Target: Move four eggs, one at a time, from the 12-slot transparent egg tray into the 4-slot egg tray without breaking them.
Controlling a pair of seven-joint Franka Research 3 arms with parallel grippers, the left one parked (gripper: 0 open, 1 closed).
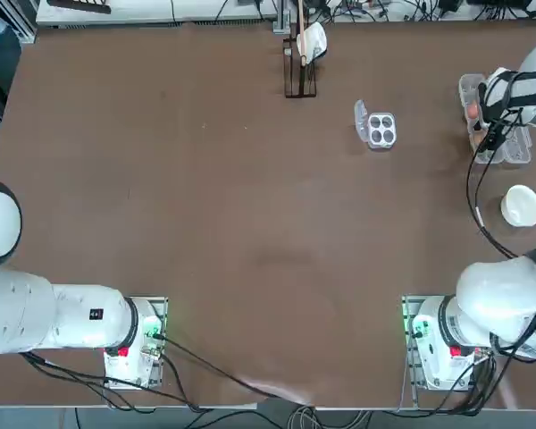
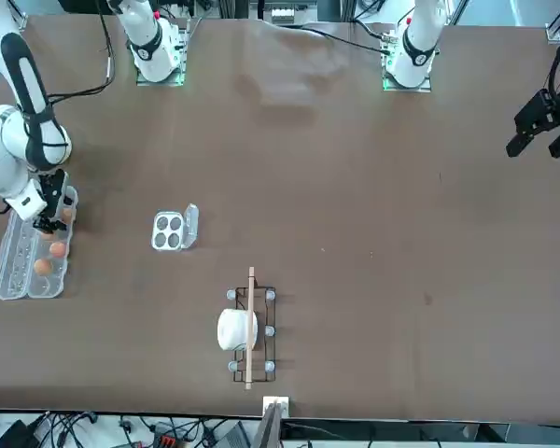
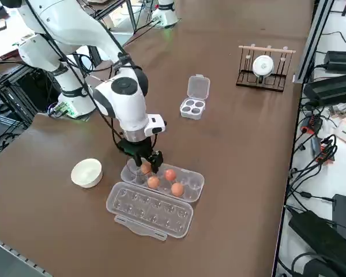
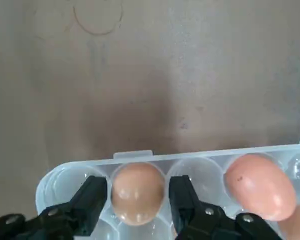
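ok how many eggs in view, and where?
4, all in the 12-slot egg tray: two in the row away from the lid, one between the open fingers of the right hand, the other further along; two in the lid-side row.

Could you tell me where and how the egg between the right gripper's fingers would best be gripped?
I would come straight down on the egg and close the right gripper gently across its narrower width. Its long axis runs roughly between the open fingers, which already flank it, and its upper part stands clear of the cup in the clear tray.
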